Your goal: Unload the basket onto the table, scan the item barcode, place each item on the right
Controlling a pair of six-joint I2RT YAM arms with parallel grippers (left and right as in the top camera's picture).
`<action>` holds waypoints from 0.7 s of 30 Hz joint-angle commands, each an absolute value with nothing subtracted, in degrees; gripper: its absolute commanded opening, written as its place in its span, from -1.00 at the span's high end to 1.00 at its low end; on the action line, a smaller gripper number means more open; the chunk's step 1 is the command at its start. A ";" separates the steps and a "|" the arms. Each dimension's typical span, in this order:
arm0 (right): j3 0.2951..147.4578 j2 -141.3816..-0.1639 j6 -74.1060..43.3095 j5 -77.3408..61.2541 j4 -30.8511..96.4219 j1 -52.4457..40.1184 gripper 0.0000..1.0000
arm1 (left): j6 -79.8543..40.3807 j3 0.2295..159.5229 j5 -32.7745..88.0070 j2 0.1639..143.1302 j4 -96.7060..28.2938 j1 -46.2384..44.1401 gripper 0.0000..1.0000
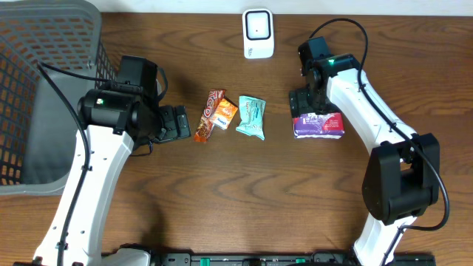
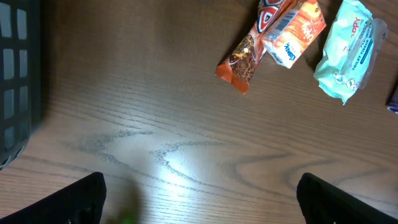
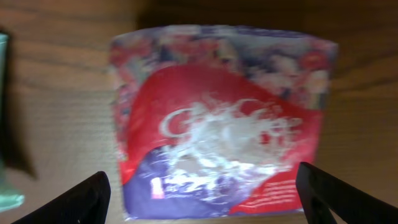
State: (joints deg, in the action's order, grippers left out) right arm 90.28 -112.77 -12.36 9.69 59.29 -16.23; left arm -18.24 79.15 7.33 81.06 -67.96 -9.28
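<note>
Overhead. A purple-and-red packet (image 1: 318, 125) lies right of the table's (image 1: 244, 199) centre, its long axis parallel to the near edge. The right gripper (image 1: 309, 109) hangs right over its far left part. The packet is well apart from the left gripper (image 1: 183, 123), so the right arm is the nearer one. The white scanner (image 1: 258, 33) stands at the far edge, centre, beyond and to the left of the packet. In a row mid-table lie a brown snack bar (image 1: 209, 114), an orange packet (image 1: 224, 113) and a mint-green packet (image 1: 251, 118). A grey basket (image 1: 44, 89) sits at the left edge.

Left wrist. The left gripper (image 2: 199, 205) has its jaws wide with bare wood between them, holding and touching nothing. The snack bar (image 2: 245, 56), orange packet (image 2: 292, 34) and green packet (image 2: 348, 53) lie ahead of it, and the basket (image 2: 18, 74) is at the picture's left.

Right wrist. The purple-and-red packet (image 3: 221, 118) fills the view, straight below and slightly ahead of the right gripper (image 3: 202, 202). The jaws are wide, one finger off each lower corner of the packet, so they line up along its long axis. Nothing is gripped, and I cannot tell whether anything touches. A sliver of the green packet (image 3: 5, 124) shows at the left.

Judgement: this packet is the likely one for scanning. The next move is to go down, close on it and carry it far-left to the scanner. No barcode shows on the upper face.
</note>
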 commanded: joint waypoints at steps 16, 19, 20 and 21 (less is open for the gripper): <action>90.54 -112.62 -16.32 10.41 54.41 -20.91 -0.41 | -18.98 79.29 6.98 81.34 -68.27 -9.34 -0.96; 89.03 -112.62 -16.51 12.88 52.90 -22.44 -0.37 | -18.96 79.29 6.98 81.34 -68.27 -9.34 -0.96; 88.44 -112.64 -17.43 14.96 52.56 -23.00 -0.36 | -18.96 79.29 6.98 81.34 -68.27 -9.32 -0.96; 87.88 -112.64 -18.52 17.32 52.21 -23.55 -0.36 | -18.98 79.29 6.98 81.34 -68.27 -9.34 -0.96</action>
State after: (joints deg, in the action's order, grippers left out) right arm 89.49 -112.77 -16.14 12.27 52.45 -22.44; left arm -18.24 79.15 7.33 81.06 -67.96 -9.28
